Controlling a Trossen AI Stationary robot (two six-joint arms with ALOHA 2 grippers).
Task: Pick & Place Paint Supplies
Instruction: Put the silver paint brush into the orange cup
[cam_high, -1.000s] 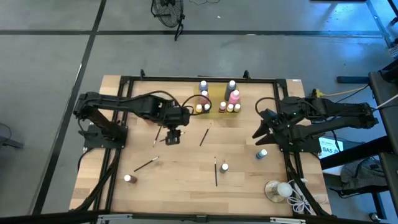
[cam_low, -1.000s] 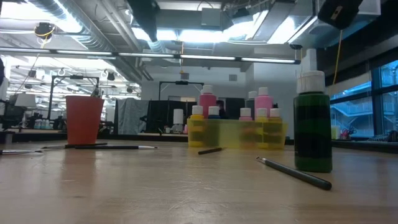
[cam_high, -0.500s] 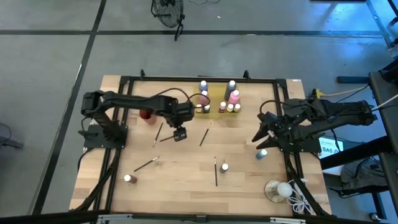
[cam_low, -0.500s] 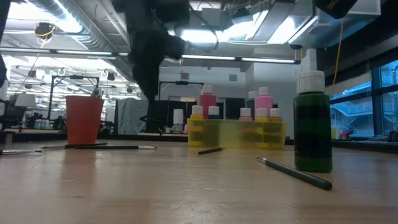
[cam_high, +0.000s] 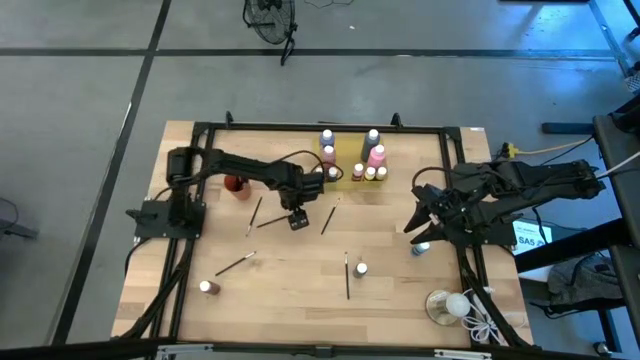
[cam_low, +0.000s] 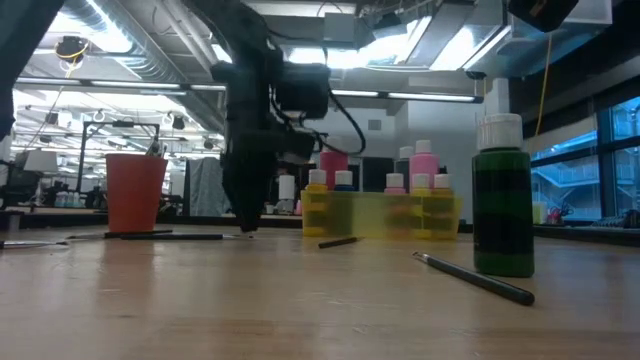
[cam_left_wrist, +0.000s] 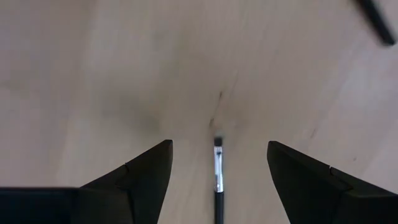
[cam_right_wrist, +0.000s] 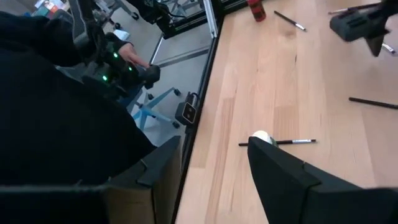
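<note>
The left gripper (cam_high: 297, 220) sits a little below and left of centre in the high view, low over the wooden table (cam_high: 290, 300), with its dark fingers (cam_left_wrist: 140, 177) spread wide. In its own wrist view a thin paintbrush (cam_left_wrist: 217, 180) lies on the wood between those fingers, pale tip pointing away, and neither finger touches it. From above, that same brush shows just left of the gripper, and a second brush (cam_high: 328, 220) lies just to its right. More brushes lie in the lower half of the frame: one at lower left (cam_high: 234, 265) and one near the bottom centre (cam_high: 347, 276), with a small white-capped bottle (cam_high: 361, 269) beside it and another tiny bottle (cam_high: 206, 287) at far lower left. A cluster of white-capped paint bottles (cam_high: 376, 153) stands in a yellow tray (cam_high: 347, 153) at upper centre. A red cup (cam_high: 234, 184) stands at upper left. The right gripper (cam_high: 419, 222) hovers at the right edge with its fingers apart and nothing between them, just above a blue bottle (cam_high: 422, 247). A clear round dish (cam_high: 440, 305) sits at lower right.
</note>
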